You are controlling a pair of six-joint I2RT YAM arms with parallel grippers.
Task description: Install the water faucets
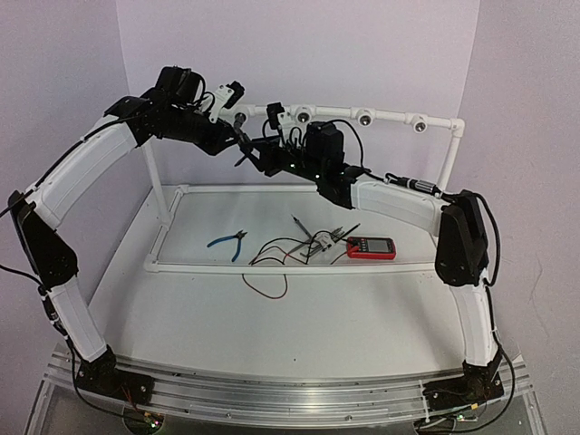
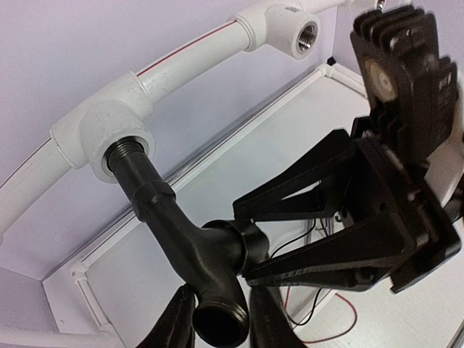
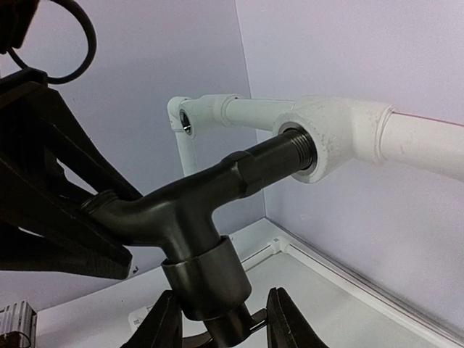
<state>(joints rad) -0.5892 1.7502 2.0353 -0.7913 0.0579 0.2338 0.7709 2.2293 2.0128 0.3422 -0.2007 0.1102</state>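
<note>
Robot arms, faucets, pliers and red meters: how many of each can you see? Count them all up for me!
robot arms: 2, the left arm and the right arm
faucet: 1
blue pliers: 1
red meter: 1
total: 5

One faucet (image 2: 181,235), one pair of pliers (image 1: 227,242), one red meter (image 1: 372,247), two arms (image 1: 82,172). From above, three empty pipe sockets (image 1: 365,118) show; a fourth holds the faucet. The loose wires (image 1: 272,272) are too tangled to count.
</note>
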